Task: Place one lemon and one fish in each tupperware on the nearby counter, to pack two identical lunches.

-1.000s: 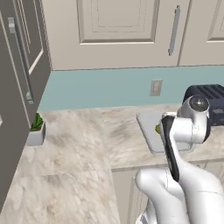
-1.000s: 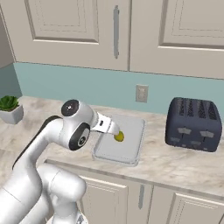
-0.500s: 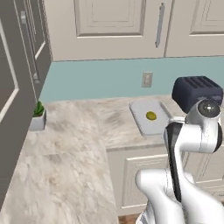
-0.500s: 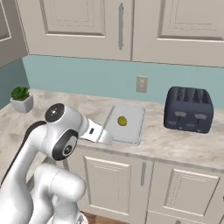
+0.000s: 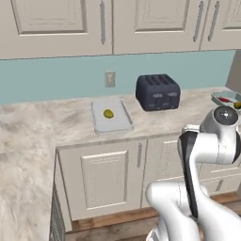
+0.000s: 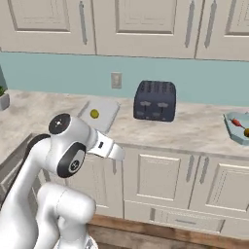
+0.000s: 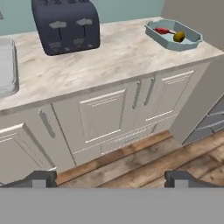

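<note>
Hanging low before the cabinet doors (image 7: 109,118), tool (image 7: 109,177) carrying nothing, fingertips (image 7: 41,177) standing wide apart above open wood floor (image 7: 144,164). Lying on the worktop (image 5: 70,117): grey tupperware (image 5: 111,123) near the front edge, holding one lemon (image 5: 108,113); toaster (image 5: 157,92) just right of it; blue tupperware (image 7: 173,37) well apart at the far right end, close to the edge, holding a fish (image 7: 162,30) beside a second lemon (image 7: 178,36). Leaving broad bare stone between toaster and blue tupperware.
</note>
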Motion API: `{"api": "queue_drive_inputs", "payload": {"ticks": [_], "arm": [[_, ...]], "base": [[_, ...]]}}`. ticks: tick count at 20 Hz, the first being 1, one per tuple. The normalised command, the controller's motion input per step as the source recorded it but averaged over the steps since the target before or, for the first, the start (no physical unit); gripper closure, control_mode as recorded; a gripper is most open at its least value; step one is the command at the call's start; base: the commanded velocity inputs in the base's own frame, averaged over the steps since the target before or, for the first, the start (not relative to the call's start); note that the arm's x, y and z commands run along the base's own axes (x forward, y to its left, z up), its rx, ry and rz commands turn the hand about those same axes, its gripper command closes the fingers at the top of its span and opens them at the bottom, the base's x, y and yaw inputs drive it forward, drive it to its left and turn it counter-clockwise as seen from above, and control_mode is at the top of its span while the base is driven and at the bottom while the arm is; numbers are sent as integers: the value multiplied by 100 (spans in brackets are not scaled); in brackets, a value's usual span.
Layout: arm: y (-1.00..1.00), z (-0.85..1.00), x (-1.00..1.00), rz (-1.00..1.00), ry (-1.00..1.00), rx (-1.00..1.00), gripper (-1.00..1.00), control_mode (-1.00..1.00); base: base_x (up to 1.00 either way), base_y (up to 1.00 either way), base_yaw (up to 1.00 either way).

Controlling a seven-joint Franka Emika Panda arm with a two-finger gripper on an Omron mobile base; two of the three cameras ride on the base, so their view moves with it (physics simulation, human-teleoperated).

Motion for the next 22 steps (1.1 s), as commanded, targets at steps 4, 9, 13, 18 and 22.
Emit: {"api": "queue_drive_inputs", "payload": {"ticks": [4, 9, 13, 18, 22], "arm": [[0, 0, 0, 0, 0, 0, -100, 100], [0, 0, 0, 0, 0, 0, -100, 100], [0, 0, 0, 0, 0, 0, -100, 100], [0, 0, 0, 0, 0, 0, -100, 100], [0, 0, 0, 0, 0, 0, -100, 100]], "base": [[0, -100, -3], [-80, -100, 0], [-100, -100, 0], [-100, -100, -1], [-99, -100, -1]]}}
